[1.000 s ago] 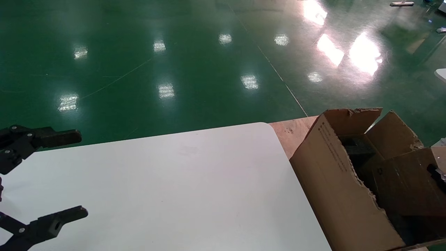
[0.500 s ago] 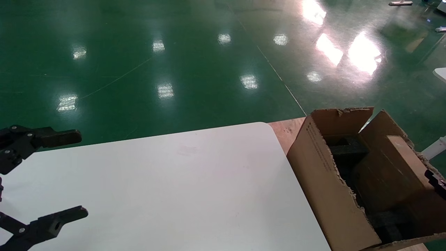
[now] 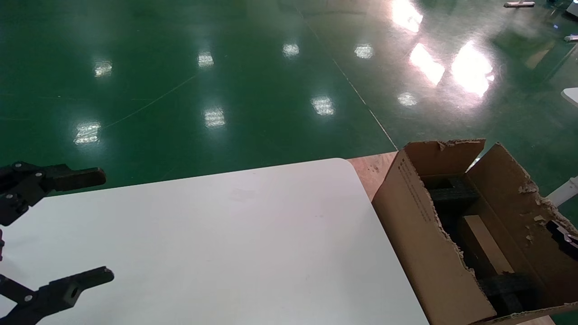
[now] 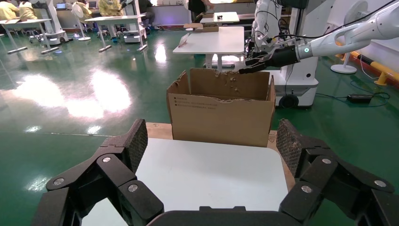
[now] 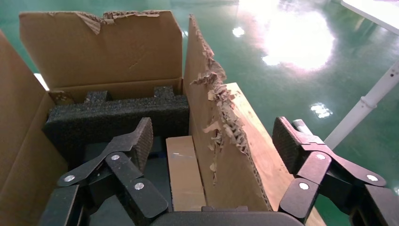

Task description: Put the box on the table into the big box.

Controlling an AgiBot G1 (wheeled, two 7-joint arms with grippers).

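My right gripper (image 5: 214, 141) hangs over the far-from-table wall of the carton (image 3: 433, 253), fingers spread wide and holding nothing. One finger (image 5: 136, 141) sits inside the carton, the other (image 5: 289, 143) outside it, so the ragged, torn wall stands in the gap between them. From the head view only a small dark part of this gripper (image 3: 562, 234) shows, at that same wall.

The box (image 5: 186, 172) lies down inside the carton, against that torn wall, with its long top face up. From the head it shows as a pale brown strip (image 3: 485, 243) deep in the carton. A black foam block (image 5: 113, 120) lies across the carton beyond the box, and another dark foam piece (image 3: 508, 289) sits at the box's nearer end.

The carton stands just beside the table (image 3: 226, 243), past its rounded corner, on a wooden board (image 3: 375, 174). Small black print runs along the carton side that faces the table.

My left gripper (image 3: 67, 230) is parked over the table's edge farthest from the carton, fingers spread apart and empty. In its own view both fingers (image 4: 136, 143) frame the table, with the carton (image 4: 221, 115) beyond.
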